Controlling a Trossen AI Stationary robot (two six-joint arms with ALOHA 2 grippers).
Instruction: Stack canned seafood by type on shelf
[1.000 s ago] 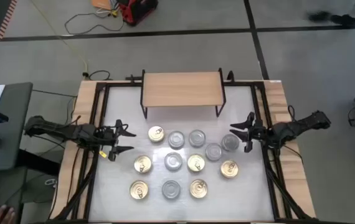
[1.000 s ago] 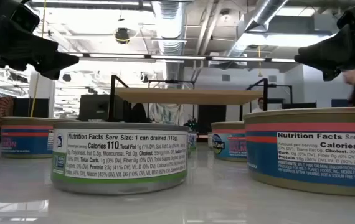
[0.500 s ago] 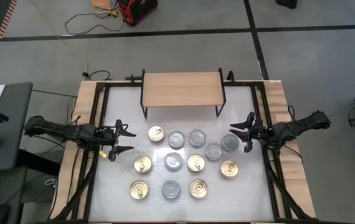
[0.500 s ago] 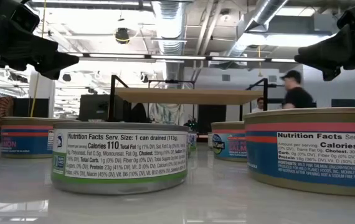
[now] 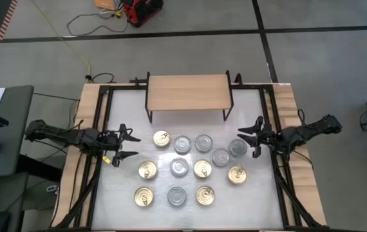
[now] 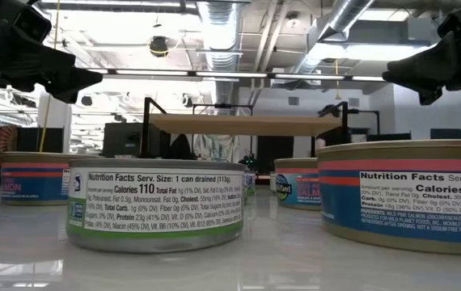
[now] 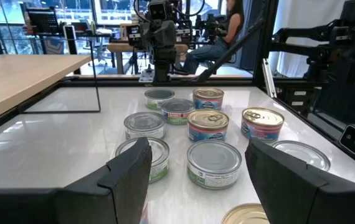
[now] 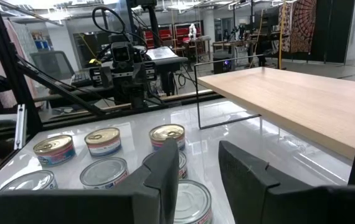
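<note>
About a dozen canned seafood tins (image 5: 179, 167) stand on their bases in loose rows on the white tabletop, some gold-topped (image 5: 147, 170) and some silver-topped (image 5: 203, 143). The light-wood shelf (image 5: 187, 91) stands on black legs at the table's far side with nothing on its top. My left gripper (image 5: 131, 145) hovers level at the left of the tins, open, fingers pointing at them (image 7: 197, 149). My right gripper (image 5: 249, 138) hovers level at their right, beside a silver tin (image 5: 237, 148), open by a narrow gap with nothing in it (image 8: 197, 148).
Black frame rails (image 5: 100, 122) run along both sides of the table. A strip of bare tabletop (image 5: 187, 127) lies between the shelf's legs and the far row of tins. A dark desk (image 5: 3, 129) stands left of the table. A person sits in the room beyond (image 7: 227, 25).
Both arms and all tins have kept still. In the low view a person has walked across the room behind the table, from the picture's right toward the shelf's right leg.
</note>
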